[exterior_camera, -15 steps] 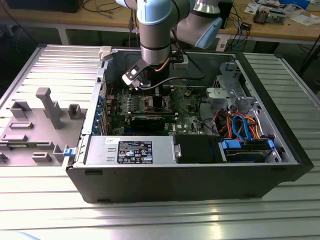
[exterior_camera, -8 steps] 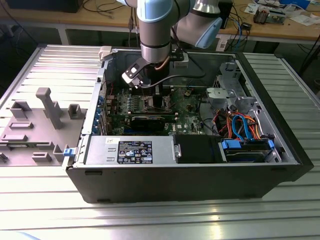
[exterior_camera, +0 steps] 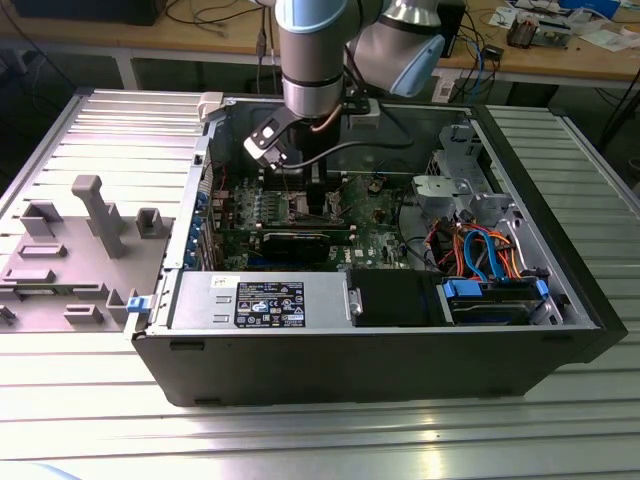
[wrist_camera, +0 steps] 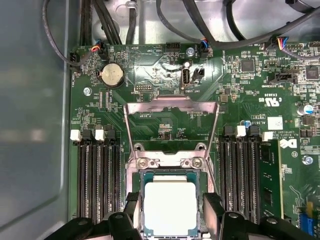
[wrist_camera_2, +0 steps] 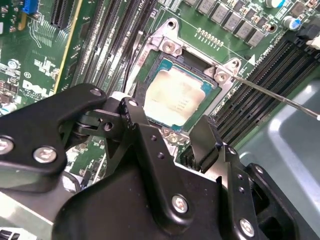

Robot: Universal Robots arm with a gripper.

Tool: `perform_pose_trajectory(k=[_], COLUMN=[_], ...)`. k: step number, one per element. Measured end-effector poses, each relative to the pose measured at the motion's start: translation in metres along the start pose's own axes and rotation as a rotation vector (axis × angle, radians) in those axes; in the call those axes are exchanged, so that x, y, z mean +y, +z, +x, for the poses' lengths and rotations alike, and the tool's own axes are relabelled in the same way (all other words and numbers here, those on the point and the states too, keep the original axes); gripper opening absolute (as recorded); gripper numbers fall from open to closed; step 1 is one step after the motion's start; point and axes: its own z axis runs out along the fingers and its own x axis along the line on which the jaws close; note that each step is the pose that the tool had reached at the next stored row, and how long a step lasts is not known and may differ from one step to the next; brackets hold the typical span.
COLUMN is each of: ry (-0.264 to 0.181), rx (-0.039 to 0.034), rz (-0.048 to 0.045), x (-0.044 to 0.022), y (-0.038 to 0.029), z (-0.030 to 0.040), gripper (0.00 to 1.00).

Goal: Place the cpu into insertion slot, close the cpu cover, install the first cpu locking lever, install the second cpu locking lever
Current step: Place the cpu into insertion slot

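Observation:
The cpu (wrist_camera: 170, 209) (wrist_camera_2: 175, 96), a square chip with a silvery top, lies flat in the insertion slot (wrist_camera: 169, 162) (wrist_camera_2: 167, 47) on the green board. My gripper (wrist_camera: 172, 202) (wrist_camera_2: 170, 122) hangs just above it, open. Its black fingers (wrist_camera: 132, 200) (wrist_camera_2: 205, 137) stand on either side of the chip with small gaps. Beyond the slot, the cpu cover (wrist_camera: 171, 106) is a silver frame, swung up and open. A thin locking lever (wrist_camera_2: 275, 95) sticks out free beside the slot. In the exterior view my gripper (exterior_camera: 315, 188) reaches down into the open computer case over the slot (exterior_camera: 310, 207).
Rows of black memory slots (wrist_camera: 97, 180) (wrist_camera: 240, 175) flank the socket. A long black expansion card (exterior_camera: 300, 243) lies just in front of it. Cables (exterior_camera: 480, 250) and a drive cage fill the case toward the exterior view's right. A grey fixture tray (exterior_camera: 70, 250) sits outside the case.

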Motion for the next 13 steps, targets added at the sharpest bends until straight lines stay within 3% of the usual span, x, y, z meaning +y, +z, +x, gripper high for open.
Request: perform_pose_trajectory(k=[2, 4, 6, 11, 13], ry=[0.000, 0.000, 0.001, 0.001, 0.001], rx=[0.0009, 0.0024, 0.0028, 0.0027, 0.0027], rz=[0.0076, 0.0238, 0.0259, 0.0272, 0.0279], x=[0.0012, 0.0032, 0.0034, 0.0034, 0.0034], y=[-0.0008, -0.0021, -0.0021, -0.0022, -0.0022], z=[0.0001, 0.0000, 0.0000, 0.0000, 0.0000], gripper=[0.62, 0.47, 0.42, 0.11, 0.11])
